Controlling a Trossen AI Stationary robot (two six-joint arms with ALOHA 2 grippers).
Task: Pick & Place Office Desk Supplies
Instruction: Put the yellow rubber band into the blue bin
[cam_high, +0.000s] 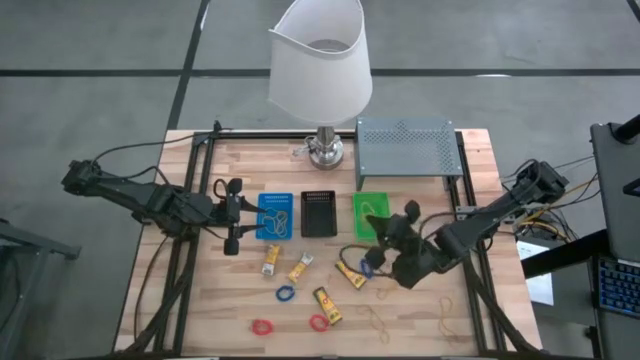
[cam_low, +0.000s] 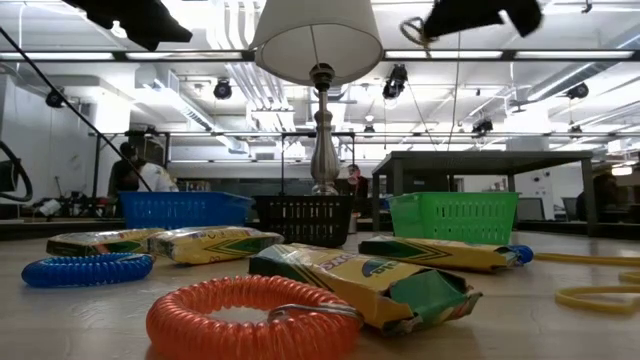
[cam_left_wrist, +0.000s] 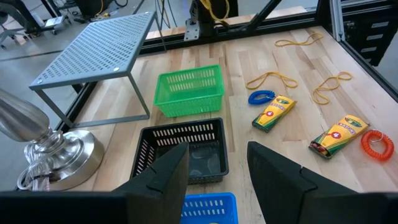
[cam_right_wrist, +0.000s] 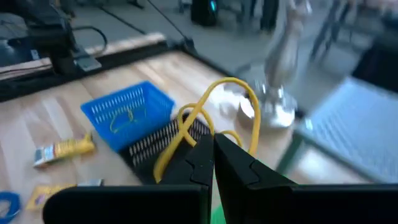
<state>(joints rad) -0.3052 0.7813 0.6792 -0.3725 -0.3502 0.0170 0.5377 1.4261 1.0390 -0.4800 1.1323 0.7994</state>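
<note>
From above, three trays sit in a row at mid-counter: the blue tray (cam_high: 276, 216) holds a loose tan band, the black tray (cam_high: 318, 213) shows no contents, and the green tray (cam_high: 370, 210) is partly covered by the right arm. On the wooden counter (cam_high: 200, 300) in front of them lie four yellow packets (cam_high: 270, 262), two blue rings (cam_high: 286, 294) and two red rings (cam_high: 262, 326). At least two tan rubber bands (cam_high: 377, 322) rest toward the right front, well apart from the packets. A lamp (cam_high: 322, 80) and a grey shelf (cam_high: 405, 147) stand along the far edge. The left claw (cam_high: 232, 214) hangs released, empty, just beside the blue tray. The right claw (cam_high: 381, 222) sits over the green tray.

At counter height, a red ring (cam_low: 250, 318) and a packet (cam_low: 370, 285) lie nearest, touching, a blue ring (cam_low: 86, 269) to one side, with the three trays behind.

The left wrist view shows its fingers (cam_left_wrist: 163, 177) spread beside the blue tray, with bare boards beyond the green tray (cam_left_wrist: 190, 91).

The right wrist view shows its claw (cam_right_wrist: 213, 146) clenched on a yellow rubber band (cam_right_wrist: 211, 109), lifted clear of the counter above the trays.
</note>
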